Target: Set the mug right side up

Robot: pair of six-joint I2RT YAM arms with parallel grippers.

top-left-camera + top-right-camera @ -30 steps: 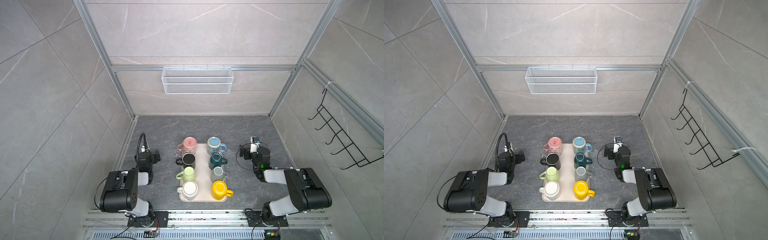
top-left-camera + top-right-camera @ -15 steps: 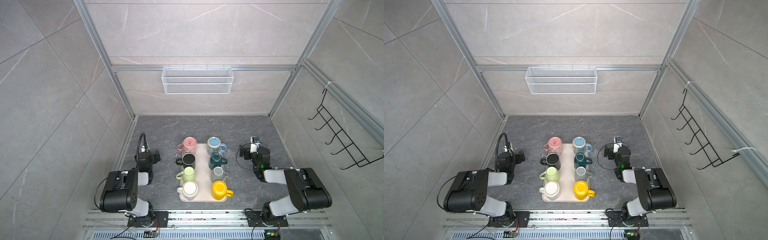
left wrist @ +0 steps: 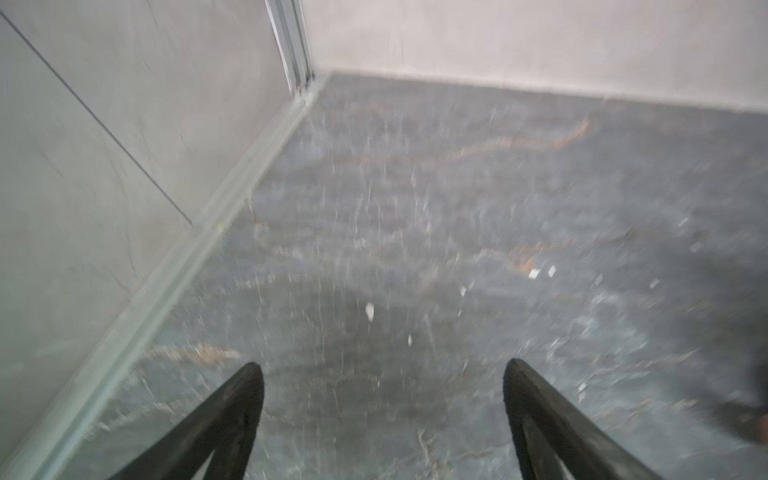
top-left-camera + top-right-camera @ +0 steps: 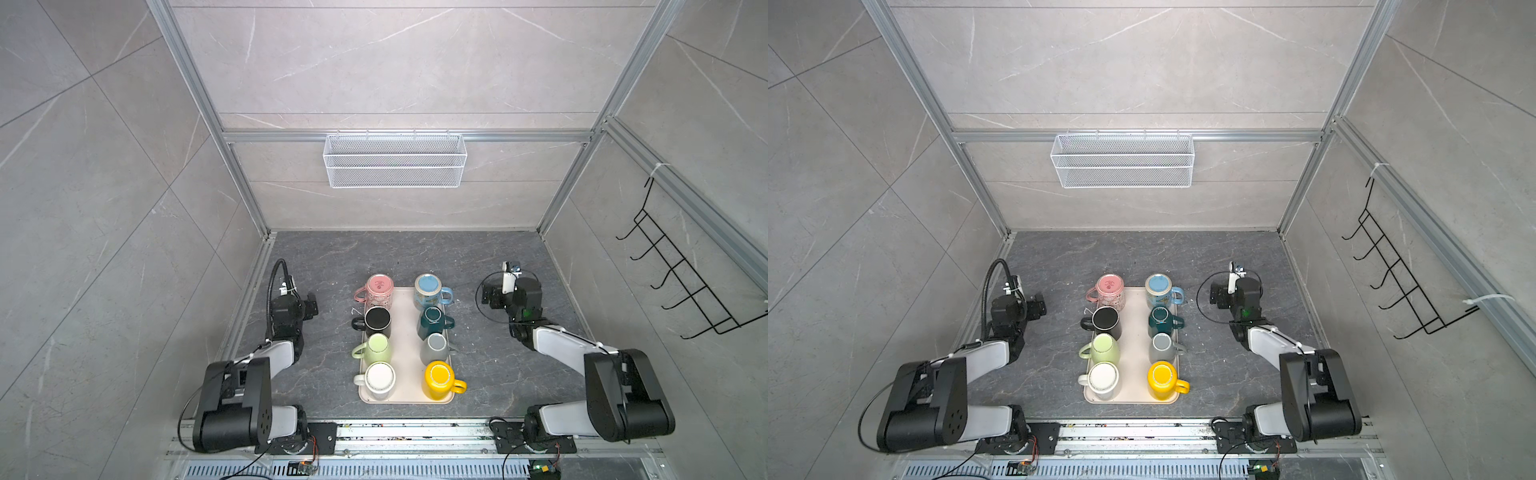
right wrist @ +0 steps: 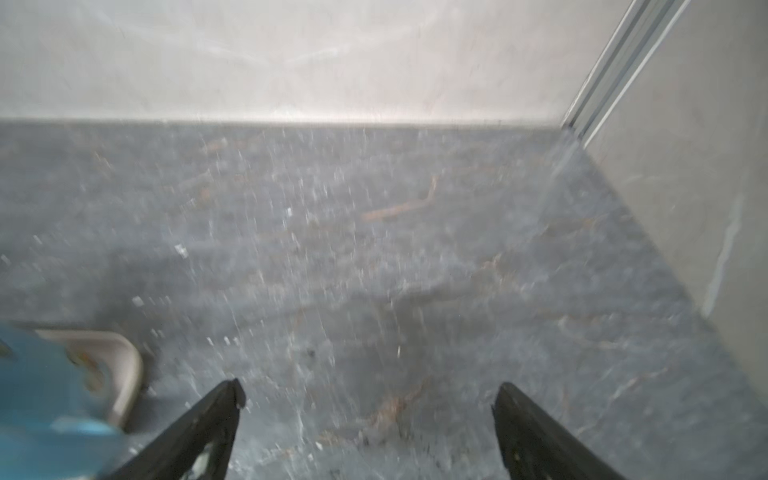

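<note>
L claw: jaws apart, empty, tips over bare dark floor. R claw: jaws apart, empty. Tray w/ eight mugs in two rows sits between both claws, clear of each. Blue mug: nearest R claw, just inboard. Pink mug: far end of the row facing L claw, stamped base up.

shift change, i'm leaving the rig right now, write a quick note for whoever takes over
Left gripper: open, empty, over the table, left of the tray.
Right gripper: open, empty, near the blue mug.
Mugs: eight on the tray, seemingly all base up.
Done: nothing; no mug gripped.
Left: grasp a mug, flip it, set it upright.
</note>
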